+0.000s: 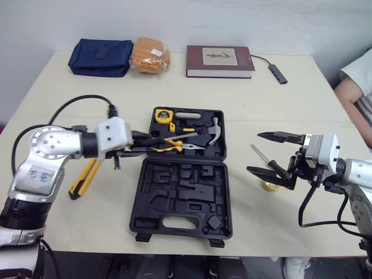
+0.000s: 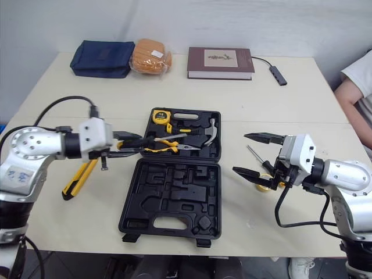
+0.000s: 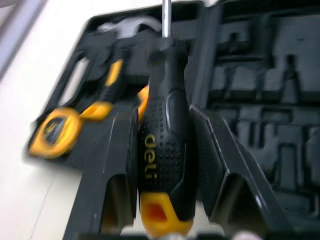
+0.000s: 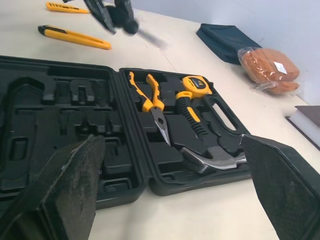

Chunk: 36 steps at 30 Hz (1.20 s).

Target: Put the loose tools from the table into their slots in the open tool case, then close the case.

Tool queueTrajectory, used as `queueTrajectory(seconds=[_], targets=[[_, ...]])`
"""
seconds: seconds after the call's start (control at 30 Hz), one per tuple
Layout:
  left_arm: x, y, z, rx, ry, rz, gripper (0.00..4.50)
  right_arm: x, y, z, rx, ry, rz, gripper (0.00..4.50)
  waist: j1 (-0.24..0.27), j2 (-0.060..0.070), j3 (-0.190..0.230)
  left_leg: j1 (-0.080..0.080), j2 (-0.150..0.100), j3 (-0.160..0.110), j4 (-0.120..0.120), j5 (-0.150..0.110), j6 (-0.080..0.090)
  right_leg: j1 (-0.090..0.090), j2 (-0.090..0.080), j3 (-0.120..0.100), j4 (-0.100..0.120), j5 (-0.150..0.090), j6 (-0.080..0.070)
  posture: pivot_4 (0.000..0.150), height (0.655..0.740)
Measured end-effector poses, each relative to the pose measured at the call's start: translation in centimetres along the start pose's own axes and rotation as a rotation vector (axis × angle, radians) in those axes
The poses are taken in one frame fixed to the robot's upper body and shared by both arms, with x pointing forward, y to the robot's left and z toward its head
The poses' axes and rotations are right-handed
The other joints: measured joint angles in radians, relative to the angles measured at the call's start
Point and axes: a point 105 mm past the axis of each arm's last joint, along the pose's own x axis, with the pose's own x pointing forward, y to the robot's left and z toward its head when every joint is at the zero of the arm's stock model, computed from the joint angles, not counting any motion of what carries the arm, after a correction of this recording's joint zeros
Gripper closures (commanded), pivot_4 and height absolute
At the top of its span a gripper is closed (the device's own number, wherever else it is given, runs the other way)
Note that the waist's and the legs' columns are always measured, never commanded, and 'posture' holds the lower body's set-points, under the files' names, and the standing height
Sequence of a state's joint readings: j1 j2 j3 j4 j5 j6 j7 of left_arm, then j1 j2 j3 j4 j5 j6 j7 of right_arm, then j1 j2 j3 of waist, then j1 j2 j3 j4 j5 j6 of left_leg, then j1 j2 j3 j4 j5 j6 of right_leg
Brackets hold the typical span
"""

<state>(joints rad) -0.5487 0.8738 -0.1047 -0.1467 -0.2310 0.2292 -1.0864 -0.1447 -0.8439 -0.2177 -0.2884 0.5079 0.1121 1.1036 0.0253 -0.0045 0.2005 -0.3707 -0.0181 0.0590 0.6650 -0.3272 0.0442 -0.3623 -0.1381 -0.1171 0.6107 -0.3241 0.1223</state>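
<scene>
The black tool case lies open mid-table. Its far half holds a tape measure, a hammer and yellow-handled pliers; its near half shows bare moulded slots. My left gripper hovers at the case's left edge, shut on a black and yellow screwdriver whose shaft points over the far half. A yellow utility knife lies on the table left of the case. My right gripper is open, right of the case, above a slim screwdriver and a yellow tape roll.
Along the table's far edge sit a blue pouch, a bagged bread roll, a brown book and a small cabled hub. A person's sleeve and arm show at the right edge.
</scene>
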Motion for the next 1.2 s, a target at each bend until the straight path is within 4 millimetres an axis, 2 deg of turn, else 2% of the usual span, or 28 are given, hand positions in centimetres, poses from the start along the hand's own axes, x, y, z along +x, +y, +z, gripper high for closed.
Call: queueTrajectory(seconds=[0.07, 0.13, 0.3, 0.53, 0.8, 1.2], targets=[[1.3, -0.5, -0.2, 0.017, 0.042, -0.066, 3.61, 0.1, 0.1, -0.2, 0.003, 0.016, 0.002, 0.0, -0.003, 0.0, 0.0, 0.0, 0.001, 0.001, 0.0, 0.0, 0.0, -0.001, 0.002, -0.001, 0.0, 0.0, 0.0, 0.15, 0.74], [2.2, -0.1, -0.4, 0.054, 0.069, -0.075, 3.61, 0.1, 0.1, -0.2, 0.004, 0.018, -0.007, 0.0, -0.001, 0.0, 0.0, 0.0, 0.002, 0.001, 0.001, 0.0, 0.0, -0.001, 0.003, -0.002, 0.0, 0.0, 0.0, 0.15, 0.74], [4.1, -0.2, -1.0, 0.024, 0.128, -0.087, 3.61, -0.1, 1.8, -0.4, 0.018, 0.034, 0.014, 0.0, 0.001, 0.0, 0.0, -0.001, 0.003, 0.0, 0.002, 0.0, 0.0, 0.0, 0.004, 0.0, 0.0, 0.0, 0.001, 0.15, 0.74], [4.7, -1.4, -1.2, 0.016, 0.151, -0.182, 3.61, -0.3, 1.3, -0.1, 0.007, 0.036, -0.032, 0.0, 0.001, 0.0, 0.0, -0.001, 0.003, -0.003, 0.003, 0.0, 0.0, 0.001, 0.004, 0.005, 0.0, 0.0, 0.001, 0.15, 0.74], [4.7, -1.4, -2.1, 0.026, 0.2, -0.165, 3.61, -0.3, 1.3, -0.2, 0.016, 0.032, -0.051, 0.0, 0.001, 0.0, 0.0, -0.001, 0.003, -0.003, 0.003, 0.0, 0.0, 0.001, 0.004, 0.005, 0.0, 0.0, 0.001, 0.15, 0.74], [5.0, -1.7, -2.0, 0.094, 0.209, -0.188, 3.61, 0.1, 1.0, 0.1, -0.015, 0.002, -0.072, 0.0, 0.001, 0.0, 0.0, -0.001, 0.003, -0.003, 0.004, 0.0, 0.0, 0.002, 0.004, 0.004, 0.0, 0.0, 0.001, 0.15, 0.74]])
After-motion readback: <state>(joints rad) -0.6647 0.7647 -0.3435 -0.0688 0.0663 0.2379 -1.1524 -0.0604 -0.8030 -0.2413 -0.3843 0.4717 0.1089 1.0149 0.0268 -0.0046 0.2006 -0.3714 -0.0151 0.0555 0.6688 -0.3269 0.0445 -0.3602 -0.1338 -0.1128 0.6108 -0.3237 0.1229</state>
